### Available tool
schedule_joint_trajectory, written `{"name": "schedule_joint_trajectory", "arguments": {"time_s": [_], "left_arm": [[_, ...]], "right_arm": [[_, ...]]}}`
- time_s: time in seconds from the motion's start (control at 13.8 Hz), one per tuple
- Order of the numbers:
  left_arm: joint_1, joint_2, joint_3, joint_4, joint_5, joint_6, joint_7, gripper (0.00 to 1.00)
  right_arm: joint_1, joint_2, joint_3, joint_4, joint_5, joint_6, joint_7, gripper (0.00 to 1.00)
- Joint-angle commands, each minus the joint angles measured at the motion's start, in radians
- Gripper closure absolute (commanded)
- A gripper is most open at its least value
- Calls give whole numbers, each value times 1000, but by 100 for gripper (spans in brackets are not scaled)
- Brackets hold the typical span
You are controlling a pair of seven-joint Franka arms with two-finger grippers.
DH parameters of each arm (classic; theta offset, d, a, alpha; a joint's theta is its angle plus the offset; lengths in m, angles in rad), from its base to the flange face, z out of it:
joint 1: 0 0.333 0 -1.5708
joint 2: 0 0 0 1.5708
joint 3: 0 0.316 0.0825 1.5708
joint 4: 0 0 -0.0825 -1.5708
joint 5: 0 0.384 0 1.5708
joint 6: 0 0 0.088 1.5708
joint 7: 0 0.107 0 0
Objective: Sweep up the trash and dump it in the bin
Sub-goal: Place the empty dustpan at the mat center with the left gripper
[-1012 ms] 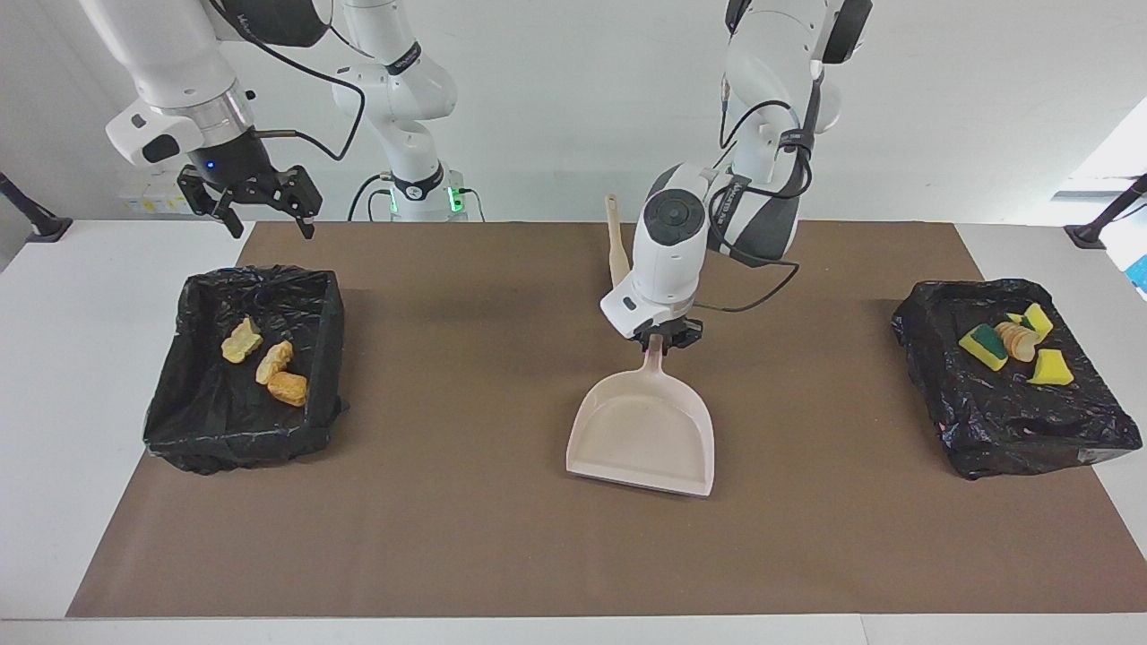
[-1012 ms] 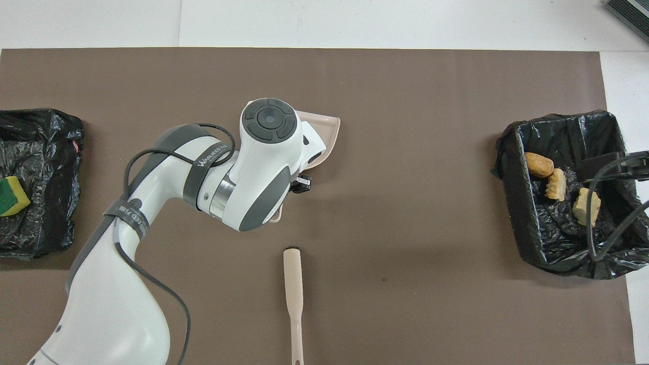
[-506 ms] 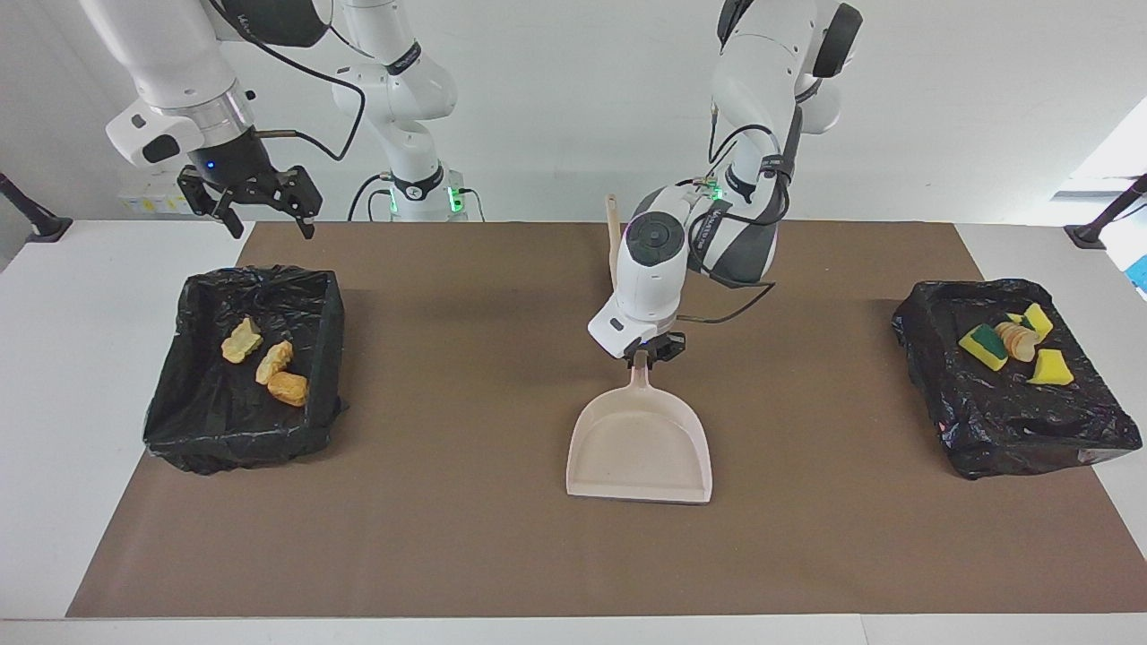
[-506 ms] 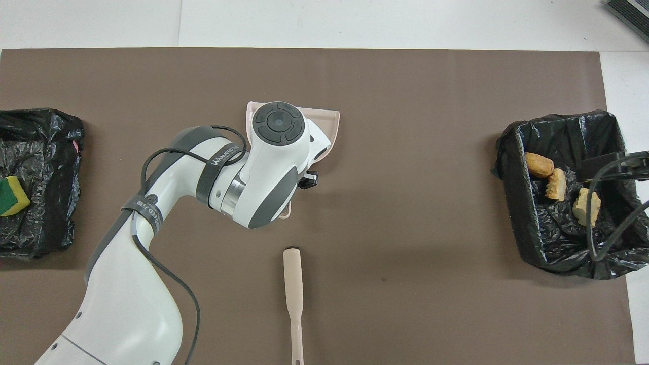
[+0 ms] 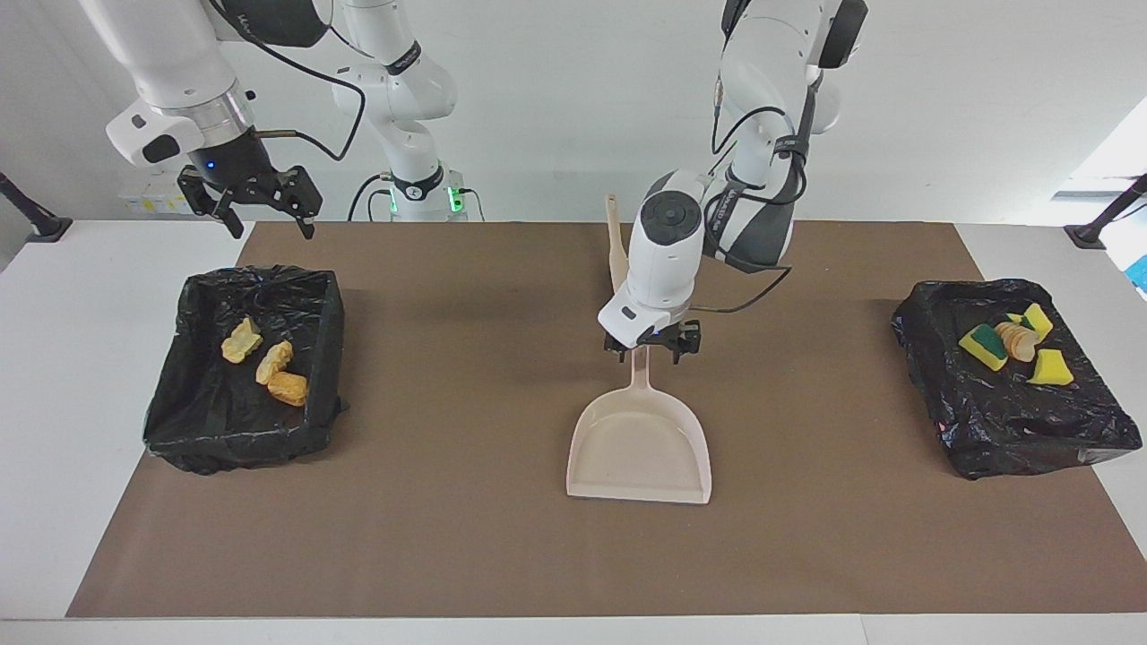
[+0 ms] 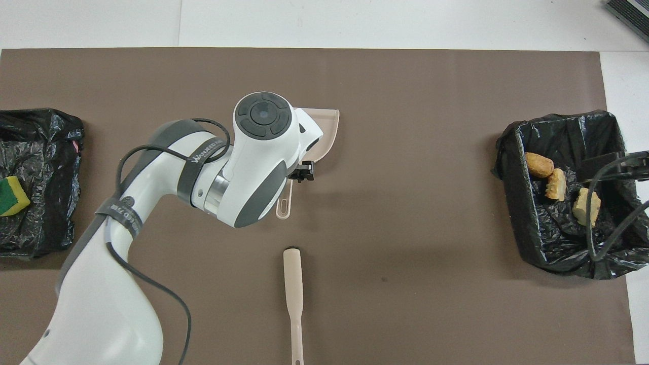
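Observation:
The beige dustpan (image 5: 641, 439) lies flat on the brown mat, handle toward the robots. My left gripper (image 5: 651, 348) stands open above that handle, the fingers clear of it. The trash lies in two black-lined bins. Three golden-brown lumps (image 5: 273, 360) sit in the bin (image 5: 333, 322) at the right arm's end. Yellow sponge chunks (image 5: 1050, 367), a green-backed one (image 5: 983, 346) and one ridged lump (image 5: 1017, 340) sit in the bin (image 5: 1030, 448) at the left arm's end. My right gripper (image 5: 260, 210) hangs open, high over the first bin.
The beige brush (image 6: 293, 299) lies on the mat (image 6: 431, 228) between the dustpan (image 6: 324, 132) and the robots, handle toward them. The right arm's cable crosses over its bin (image 6: 512, 167).
My left gripper has opened and let go of the dustpan handle. The dustpan turned straight and came to rest on the mat. The right arm has not moved.

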Motion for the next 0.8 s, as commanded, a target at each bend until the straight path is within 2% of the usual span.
{"name": "schedule_joint_trajectory", "arguments": {"time_s": [0.0,0.14,0.36,0.58,0.72], "left_arm": [[59,-198,25,-133,1,-74,13,0],[136,-311,25,-174,1,-115,149,0],[249,-407,25,-171,1,-204,303,0],[348,-485,30,-119,-5,-292,440,0],[394,-484,36,-63,-1,-368,461,0]], "right_arm": [[-5,-14,2,-15,19,-7,-26,0],[-5,-14,2,-14,17,-7,-26,0],[-5,-14,2,-15,19,-7,-26,0],[-5,-14,2,-14,19,-5,-26,0],[-7,-14,2,-14,17,-5,-26,0]]}}
